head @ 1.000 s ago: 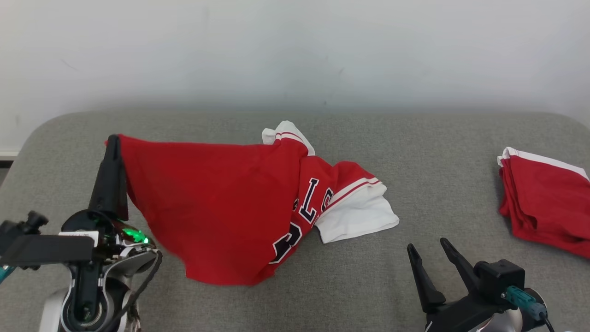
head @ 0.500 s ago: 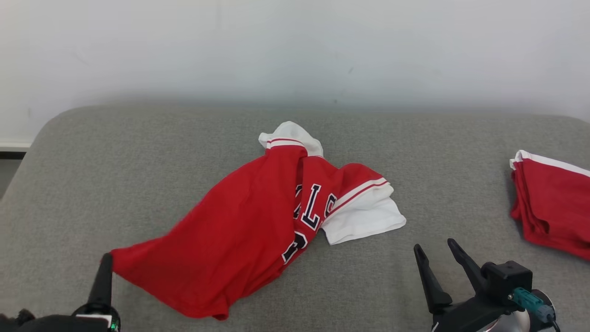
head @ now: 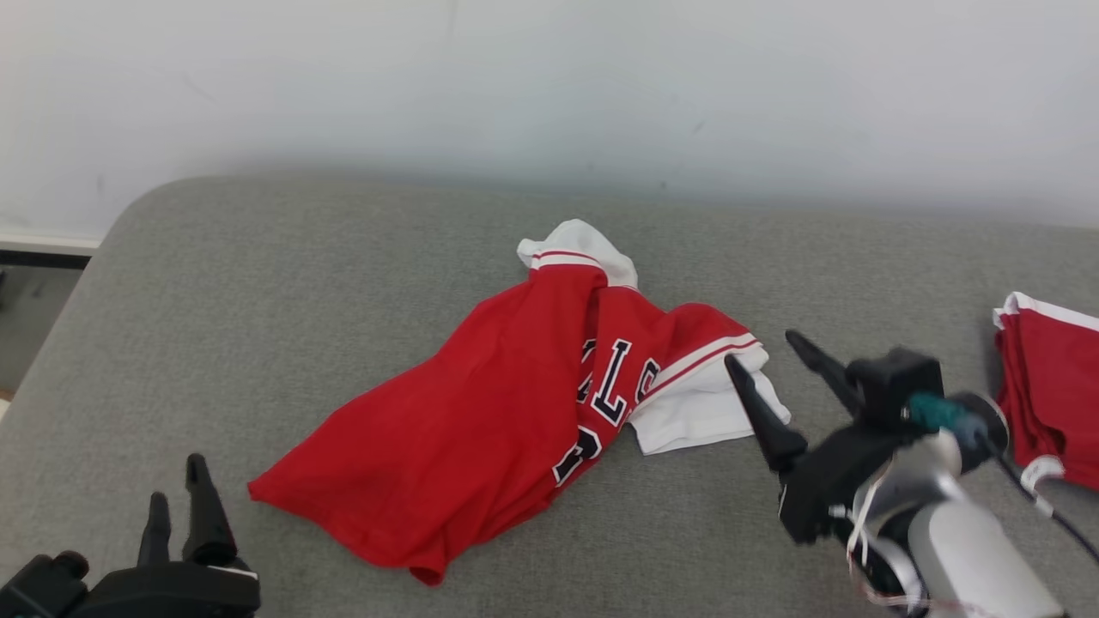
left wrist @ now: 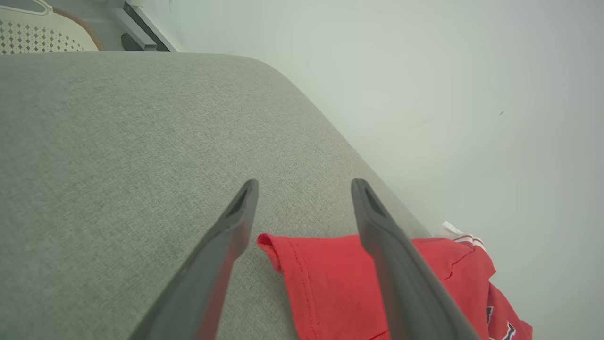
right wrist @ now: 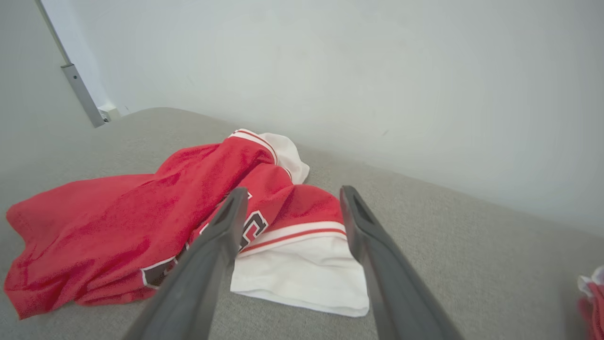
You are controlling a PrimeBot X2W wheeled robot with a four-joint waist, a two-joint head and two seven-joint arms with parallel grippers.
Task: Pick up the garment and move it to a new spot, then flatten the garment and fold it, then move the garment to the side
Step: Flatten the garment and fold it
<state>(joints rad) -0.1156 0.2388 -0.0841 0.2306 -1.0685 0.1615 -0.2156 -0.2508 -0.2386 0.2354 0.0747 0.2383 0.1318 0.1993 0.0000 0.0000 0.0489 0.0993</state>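
Head view: red garment [head: 481, 429] lies loose and crumpled at mid-worktop [head: 283, 283], the surface covered in grey fabric. Its long axis runs from a red hem corner at 7 o'clock up to a white-trimmed end at 1 o'clock. Dark block lettering [head: 611, 390] shows on a rumpled fold right of centre. A white sleeve panel [head: 700, 416] with a red stripe spreads flat at the garment's 3 o'clock side. Left claw [head: 176, 479] sits at the 7 o'clock corner of the view, near the hem corner but apart from it, fingers spread and nothing between them. Left wrist view confirms this: both fingers are parted, and the hem corner lies on the grey fabric ahead, framed between them, with stitching visible along its edge. Right claw [head: 760, 348] hangs at the garment's 3 o'clock, fingers wide and pointing toward 11 o'clock, empty. One fingertip overlaps the white sleeve's edge in the head view; cannot tell whether it touches. Right wrist view has the white sleeve showing between the parted fingers, with the red body off toward 9 o'clock. A second red garment [head: 1043, 386] with white trim lies folded at the 3 o'clock edge of the worktop, well apart from the first. A pale wall [head: 549, 86] stands behind at 12 o'clock.
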